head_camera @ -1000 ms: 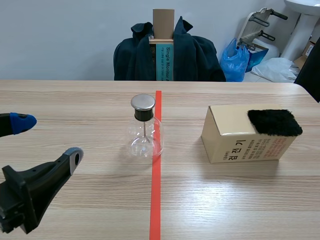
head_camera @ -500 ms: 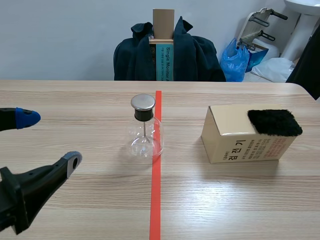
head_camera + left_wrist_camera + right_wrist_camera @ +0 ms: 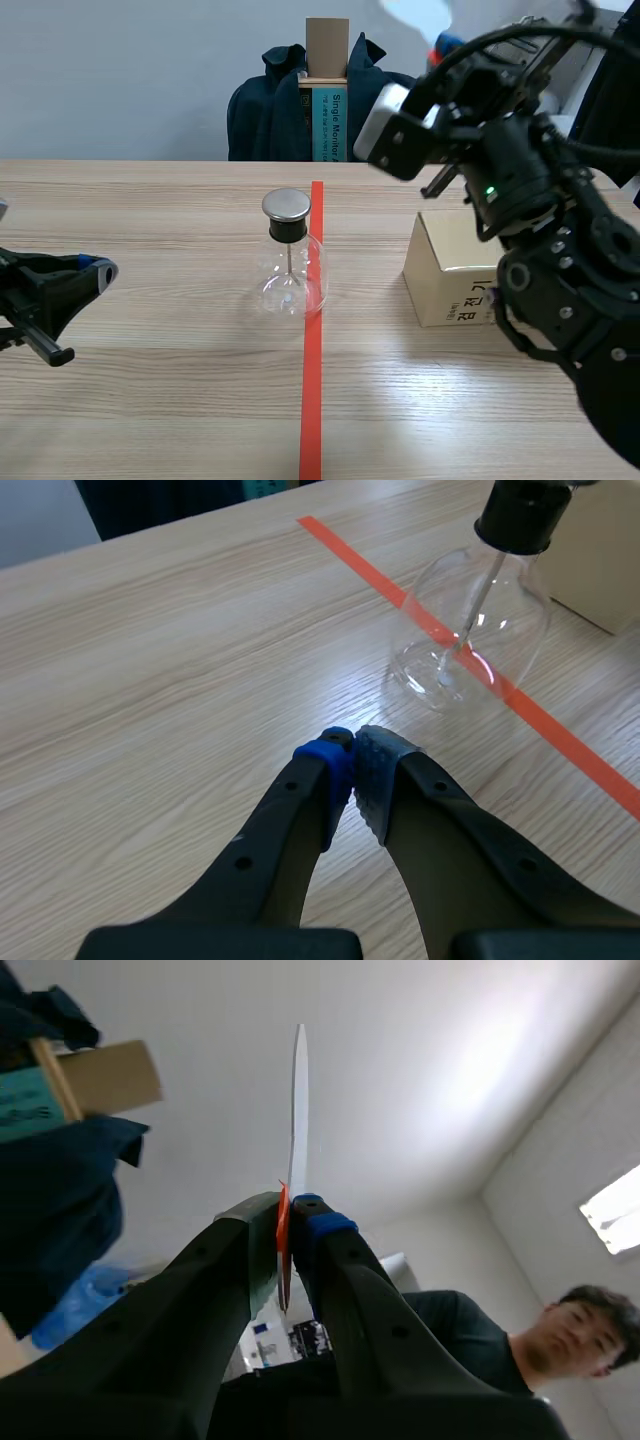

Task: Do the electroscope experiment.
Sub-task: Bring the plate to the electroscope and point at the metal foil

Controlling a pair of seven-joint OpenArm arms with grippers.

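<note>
Items on the bench [image 3: 150, 200]: one flask, one box, one tape line.

1. Flask [image 3: 291, 262]: one round, clear glass vessel with a black stopper and a metal disc on top. A thin rod hangs inside it. It stands upright at the middle of the bench, and its base overlaps the single orange-red tape line [image 3: 312, 400].
2. Box [image 3: 448, 282]: one tan cardboard carton on the bench, on the far side of the tape line from the left gripper. It stands apart from the flask and is partly hidden behind the right arm [image 3: 560, 260].

Grippers: two.

1. Left gripper [image 3: 352, 768]: clenched on nothing, with the two pads meeting tip to tip. It hangs low over bare bench. The flask [image 3: 470, 630] lies ahead of it and to one side, apart from the fingers.
2. Right gripper [image 3: 290, 1208]: points nearly level, tilted a little upward, well above the bench. It is clamped on one thin pale strip [image 3: 299, 1100], seen edge-on. The strip has an orange-red part at the grip and sticks straight out from between the fingers.

One person [image 3: 560, 1335] shows beside the right gripper in the right wrist view.
</note>
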